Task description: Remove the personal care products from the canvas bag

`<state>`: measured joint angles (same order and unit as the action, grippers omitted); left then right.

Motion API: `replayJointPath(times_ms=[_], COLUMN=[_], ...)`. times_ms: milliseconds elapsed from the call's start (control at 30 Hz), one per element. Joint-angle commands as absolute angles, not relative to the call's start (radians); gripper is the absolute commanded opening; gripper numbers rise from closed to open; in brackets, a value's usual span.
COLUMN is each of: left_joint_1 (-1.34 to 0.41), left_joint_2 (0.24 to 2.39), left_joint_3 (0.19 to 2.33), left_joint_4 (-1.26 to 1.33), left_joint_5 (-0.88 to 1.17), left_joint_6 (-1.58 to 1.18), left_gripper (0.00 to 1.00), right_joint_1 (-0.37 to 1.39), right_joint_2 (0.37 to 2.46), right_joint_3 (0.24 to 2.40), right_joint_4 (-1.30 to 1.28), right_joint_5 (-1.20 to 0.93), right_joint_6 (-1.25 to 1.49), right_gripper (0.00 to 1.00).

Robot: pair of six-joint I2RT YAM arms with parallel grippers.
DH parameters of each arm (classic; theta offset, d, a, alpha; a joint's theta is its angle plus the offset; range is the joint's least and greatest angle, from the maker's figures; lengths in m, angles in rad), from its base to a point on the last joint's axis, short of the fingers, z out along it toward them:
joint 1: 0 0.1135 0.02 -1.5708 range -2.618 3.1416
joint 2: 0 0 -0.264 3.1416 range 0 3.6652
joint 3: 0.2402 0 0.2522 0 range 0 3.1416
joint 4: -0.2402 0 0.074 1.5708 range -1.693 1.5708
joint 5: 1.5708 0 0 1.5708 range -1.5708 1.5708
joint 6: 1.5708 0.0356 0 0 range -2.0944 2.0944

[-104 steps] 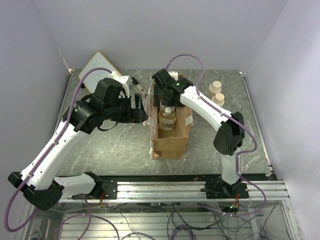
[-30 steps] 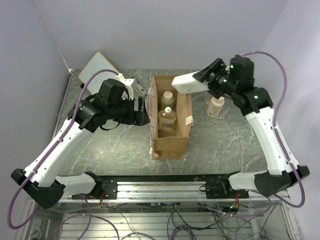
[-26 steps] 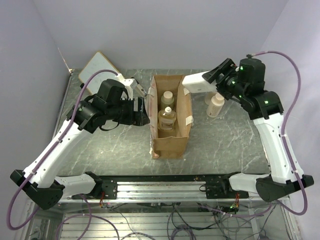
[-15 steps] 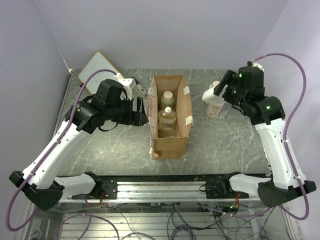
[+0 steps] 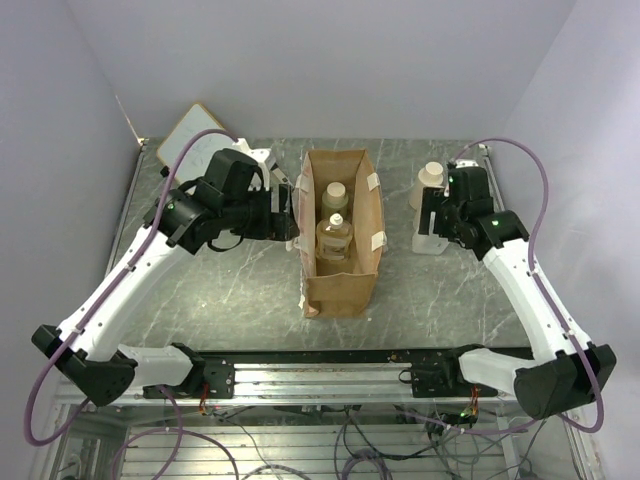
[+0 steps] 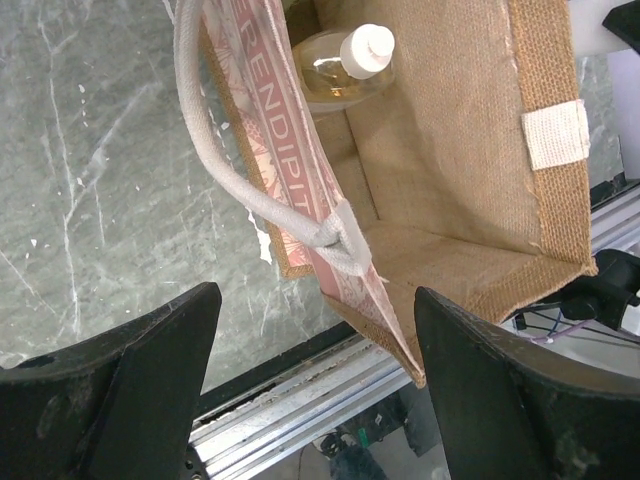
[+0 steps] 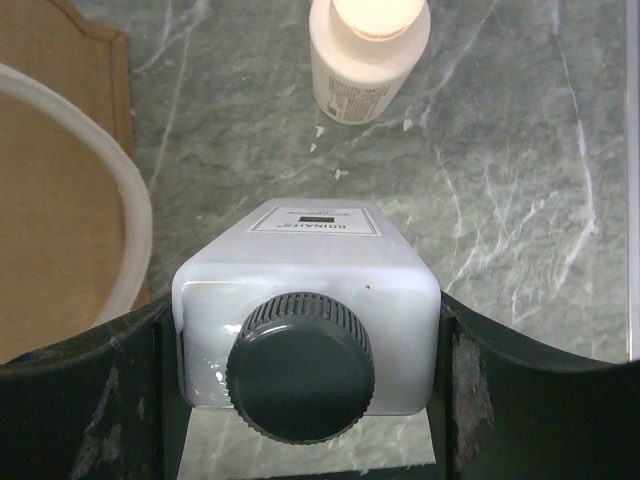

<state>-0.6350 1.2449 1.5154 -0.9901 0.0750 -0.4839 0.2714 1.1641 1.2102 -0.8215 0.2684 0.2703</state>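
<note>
The bag (image 5: 342, 280) stands upright at the centre of the top view, unmoved since half a second ago, with the amber bottle (image 5: 333, 240) and a cream bottle (image 5: 335, 196) behind it still inside. At its left edge the left gripper (image 5: 288, 216) has stayed put. In the left wrist view its jaws are spread wide, one finger (image 6: 140, 370) outside the bag over the table (image 5: 220, 290) and the other over the bag's inside. The bag's left wall and strap (image 6: 230, 170) lie between them, and neither finger visibly touches. To the right of the bag, the right gripper (image 5: 437, 212) has come down and toward the lower edge of the frame. Half a second ago it hung higher, over the beige-capped bottle (image 5: 428, 185). It is clamped on the black-capped bottle (image 5: 428, 238), a finger pressed to each side of the white body (image 7: 305, 300) just under the cap. That bottle is upright, just in front of the beige-capped one and apart from it; whether its base touches the table I cannot tell.
</note>
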Motion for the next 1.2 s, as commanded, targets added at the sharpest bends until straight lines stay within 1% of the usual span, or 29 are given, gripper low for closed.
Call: replayJointPath(times_ms=[0,133,333,567,733,900,1000,1033,1167], left_joint_1=[-0.625,-0.623,-0.619,-0.613,-0.604,-0.597,-0.592,-0.591,-0.588], left_joint_2=[1.276,1.319,1.368,1.409,1.433,1.432,1.423,1.418,1.388], left_joint_3=[1.525,1.567,1.608,1.638,1.653,1.665,1.667,1.669,1.656], left_joint_4=[-0.950,-0.967,-0.985,-1.001,-0.997,-1.000,-1.007,-1.011,-1.015], left_joint_5=[0.077,0.071,0.064,0.060,0.075,0.073,0.075,0.073,0.086], left_joint_6=[-0.507,-0.511,-0.515,-0.506,-0.494,-0.481,-0.480,-0.478,-0.476], left_gripper=[0.89,0.89,0.88,0.88,0.88,0.88,0.88,0.88,0.88], right_joint_1=[0.216,0.175,0.117,-0.005,-0.009,-0.009,-0.009,-0.009,-0.009], right_joint_2=[1.163,1.213,1.235,1.248,1.257,1.293,1.308,1.309,1.308], right_joint_3=[1.144,1.119,1.015,0.942,0.912,0.907,0.921,0.924,0.942], right_joint_4=[-0.526,-0.466,-0.359,-0.295,-0.268,-0.247,-0.265,-0.274,-0.330], right_joint_5=[0.162,0.052,0.084,-0.009,-0.084,-0.044,-0.015,-0.001,0.031], right_joint_6=[0.123,0.070,-0.005,-0.008,-0.020,-0.040,-0.037,-0.030,-0.007], right_gripper=[0.00,0.00,0.00,0.00,0.00,0.01,0.12,0.19,0.62])
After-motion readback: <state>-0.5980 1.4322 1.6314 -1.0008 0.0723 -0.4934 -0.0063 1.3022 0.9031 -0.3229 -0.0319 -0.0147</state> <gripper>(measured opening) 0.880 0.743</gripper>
